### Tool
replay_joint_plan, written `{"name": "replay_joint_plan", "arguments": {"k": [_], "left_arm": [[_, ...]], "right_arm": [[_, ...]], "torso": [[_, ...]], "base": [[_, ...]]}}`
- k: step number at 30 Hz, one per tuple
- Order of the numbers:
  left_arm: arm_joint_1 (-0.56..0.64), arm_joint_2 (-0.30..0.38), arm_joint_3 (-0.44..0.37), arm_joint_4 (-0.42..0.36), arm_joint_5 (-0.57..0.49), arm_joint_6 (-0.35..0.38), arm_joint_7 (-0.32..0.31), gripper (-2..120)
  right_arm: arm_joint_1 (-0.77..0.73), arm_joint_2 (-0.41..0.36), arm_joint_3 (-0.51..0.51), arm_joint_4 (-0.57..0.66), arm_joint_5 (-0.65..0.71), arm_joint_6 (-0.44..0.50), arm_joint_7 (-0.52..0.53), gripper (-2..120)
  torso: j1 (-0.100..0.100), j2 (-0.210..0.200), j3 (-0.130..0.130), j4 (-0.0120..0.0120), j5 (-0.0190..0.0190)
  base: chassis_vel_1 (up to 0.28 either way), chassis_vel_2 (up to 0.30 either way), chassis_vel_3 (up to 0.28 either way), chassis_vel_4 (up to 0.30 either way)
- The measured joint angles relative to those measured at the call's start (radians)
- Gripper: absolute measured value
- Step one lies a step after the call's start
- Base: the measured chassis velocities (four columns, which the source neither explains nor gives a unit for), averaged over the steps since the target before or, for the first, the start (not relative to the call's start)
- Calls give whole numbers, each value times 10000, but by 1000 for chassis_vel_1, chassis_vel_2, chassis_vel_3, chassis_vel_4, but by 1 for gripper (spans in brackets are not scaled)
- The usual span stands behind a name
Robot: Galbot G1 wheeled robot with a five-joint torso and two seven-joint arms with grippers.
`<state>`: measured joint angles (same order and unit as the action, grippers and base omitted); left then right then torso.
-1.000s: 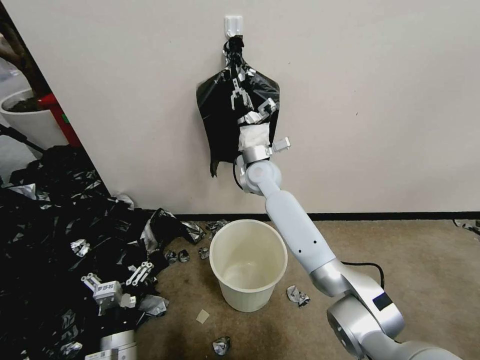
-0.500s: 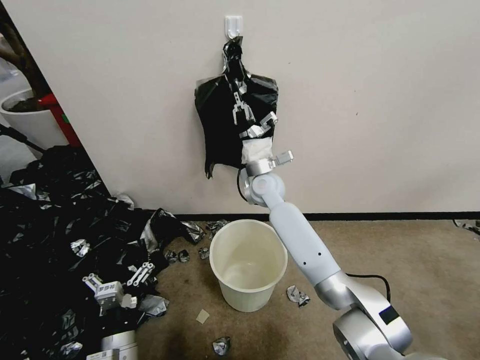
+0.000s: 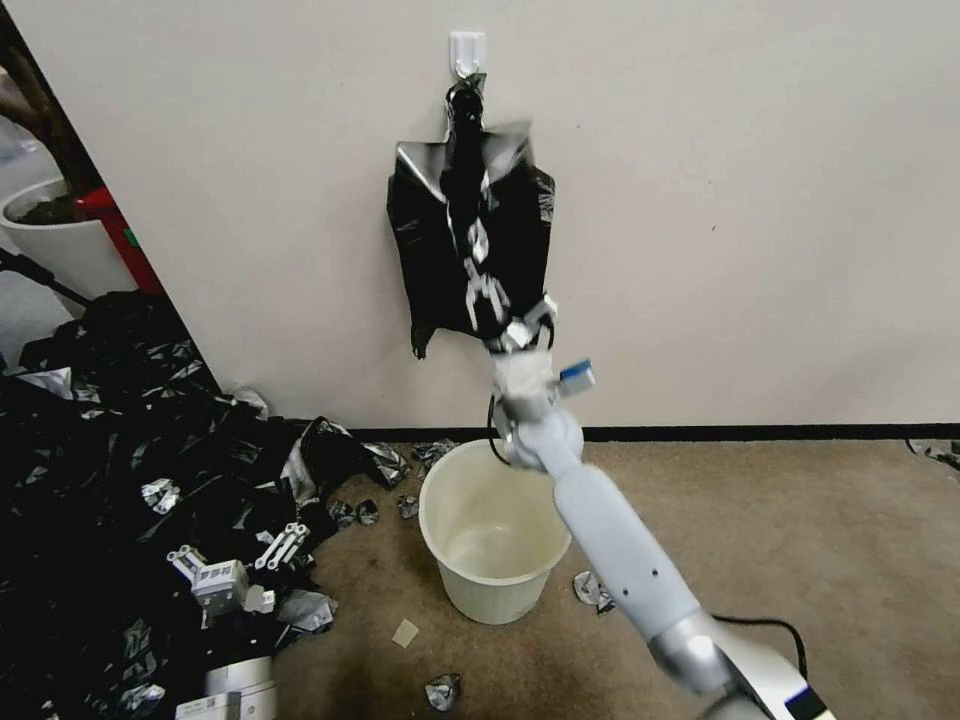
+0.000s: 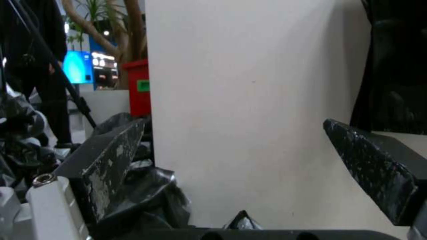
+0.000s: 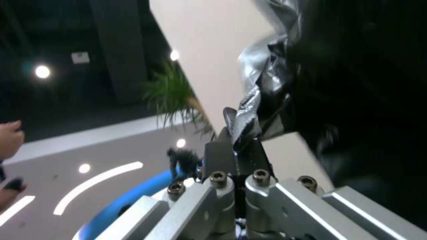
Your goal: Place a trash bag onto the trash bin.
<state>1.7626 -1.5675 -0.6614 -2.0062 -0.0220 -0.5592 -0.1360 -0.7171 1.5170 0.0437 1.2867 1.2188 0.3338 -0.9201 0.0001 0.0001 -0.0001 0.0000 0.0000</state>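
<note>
The cream trash bin (image 3: 498,592) stands upright on the carpet below a flat black bundle (image 3: 425,250) hanging from a wall hook (image 3: 467,48). My right gripper (image 3: 497,305) is raised against the wall just under the bundle's middle, above the bin's far rim. It is shut on a thin glossy strip of the trash bag (image 3: 470,225), stretched down from the knot. In the right wrist view the fingers (image 5: 222,150) pinch wrinkled silver-black plastic (image 5: 253,100). My left gripper (image 3: 235,565) hangs low and open over the black plastic heap, with nothing between its fingers (image 4: 111,156).
A huge heap of black plastic (image 3: 110,450) covers the floor at left. A white planter pot (image 3: 50,240) and a red post (image 3: 105,205) stand behind it. Crumpled scraps (image 3: 595,592) lie around the bin. Bare carpet (image 3: 820,540) stretches to the right.
My right gripper has dropped down the wall from the bundle's upper part to below its middle, drawing a black plastic strip taut. The bundle has shifted and spread. The left arm stayed put.
</note>
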Motion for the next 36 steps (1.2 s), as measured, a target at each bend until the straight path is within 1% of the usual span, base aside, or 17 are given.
{"name": "replay_joint_plan", "arguments": {"k": [5, 8, 13, 14, 17, 18, 20, 21, 22, 25, 26, 29, 30, 32, 33, 34, 36], "left_arm": [[-87, 48, 3, 49, -31, 13, -22, 100], [-276, 247, -4, 122, -306, 53, -183, 100], [-460, 498, -22, 123, -708, 116, -219, 100], [-518, 588, -23, 99, -818, 131, -222, 100], [-899, 1334, 196, -274, -1675, 327, -259, 100], [-899, 1334, 196, -274, -1675, 327, -259, 100], [-1265, 2078, 413, -635, -2216, 506, -280, 100], [-1607, 2798, 529, -903, -2530, 680, -285, 100], [-1607, 2798, 529, -903, -2530, 680, -285, 100], [-2682, 5492, 661, -1429, -3358, 1425, -234, 100], [-2682, 5492, 661, -1429, -3358, 1425, -234, 100], [-3778, 7499, 875, -1848, -4529, 2448, -206, 100], [-3778, 7499, 875, -1848, -4529, 2448, -206, 100], [-4769, 8848, 1201, -1959, -5387, 3210, -171, 100], [-5223, 9357, 1464, -1953, -5700, 3501, -130, 100], [-5223, 9357, 1464, -1953, -5700, 3501, -130, 100], [-6580, 10355, 2331, -1653, -6225, 3974, 337, 100]], "right_arm": [[-374, -37, 39, -110, -302, -20, -432, 0], [-733, -92, 148, -432, -875, -22, -985, 0], [-797, -137, 253, -618, -1162, 5, -1119, 0], [-793, -144, 278, -631, -1184, 17, -1111, 0], [-697, -197, 361, -487, -1247, 182, -681, 0], [-697, -197, 361, -487, -1247, 182, -681, 0], [-664, -223, 385, -162, -1311, 373, -118, 0], [-665, -259, 386, 147, -1341, 504, 322, 0], [-665, -259, 386, 147, -1341, 504, 322, 0], [-791, -332, 254, 1027, -1805, 910, 1598, 0], [-791, -332, 254, 1027, -1805, 910, 1598, 0], [-1003, -255, 70, 1609, -2225, 1155, 2514, 0], [-1003, -255, 70, 1609, -2225, 1155, 2514, 0], [-1162, -114, -42, 1865, -2464, 1248, 2905, 0], [-1209, -54, -76, 1920, -2578, 1277, 3002, 0], [-1209, -54, -76, 1920, -2578, 1277, 3002, 0], [-1312, 105, -104, 1944, -2905, 1352, 3174, 0]], "torso": [[0, 0, 0, 0, 0], [0, 0, 0, 0, 0], [-1, 0, 0, 0, 0], [0, 0, 0, 0, 0], [0, 0, 1, 2, -1], [0, 0, 1, 2, -1], [-1, 0, 1, 1, -1], [0, 0, 1, 1, -2], [0, 0, 1, 1, -2], [0, 0, 1, -1, -2], [0, 0, 1, -1, -2], [0, 0, 1, -2, -2], [0, 0, 1, -2, -2], [-1, -1, 1, -1, 0], [0, 0, 1, 0, -1], [0, 0, 1, 0, -1], [0, -1, 2, 1, 0]], "base": [[0, 0, 0, 0], [0, 0, 0, 0], [0, 0, 0, 0], [0, 0, 0, 0], [0, 0, 0, 0], [0, 0, 0, 0], [0, 0, 0, 0], [0, 0, 0, 0], [0, 0, 0, 0], [0, 0, 0, 0], [0, 0, 0, 0], [0, 0, 0, 0], [0, 0, 0, 0], [0, 0, 0, 0], [0, 0, 0, 0], [0, 0, 0, 0], [0, 0, 0, 0]]}}
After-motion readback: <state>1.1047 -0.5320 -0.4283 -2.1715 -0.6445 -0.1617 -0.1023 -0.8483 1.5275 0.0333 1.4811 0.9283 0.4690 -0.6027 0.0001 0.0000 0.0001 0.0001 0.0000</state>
